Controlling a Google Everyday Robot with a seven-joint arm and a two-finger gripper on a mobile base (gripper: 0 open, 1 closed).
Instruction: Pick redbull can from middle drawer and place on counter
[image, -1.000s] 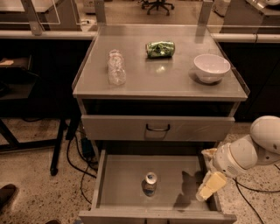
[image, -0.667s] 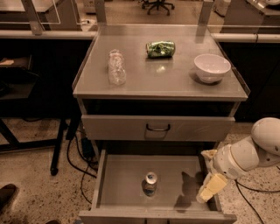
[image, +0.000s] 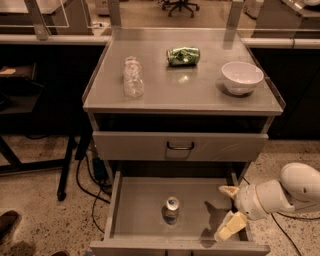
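Observation:
The redbull can (image: 171, 209) stands upright on the floor of the open middle drawer (image: 140, 210), near its middle, silver top showing. My gripper (image: 229, 211) is at the drawer's right side, about level with the can and well to its right, not touching it. Its two pale fingers (image: 230, 225) stand apart, open and empty. The white arm (image: 287, 190) comes in from the right. The counter (image: 185, 87) is the grey metal top of the cabinet above.
On the counter lie a clear plastic bottle (image: 133, 76), a crushed green can (image: 183, 55) and a white bowl (image: 242, 77). A shut drawer with a dark loop handle (image: 180, 146) sits above the open one. Cables (image: 90, 180) lie on the floor at left.

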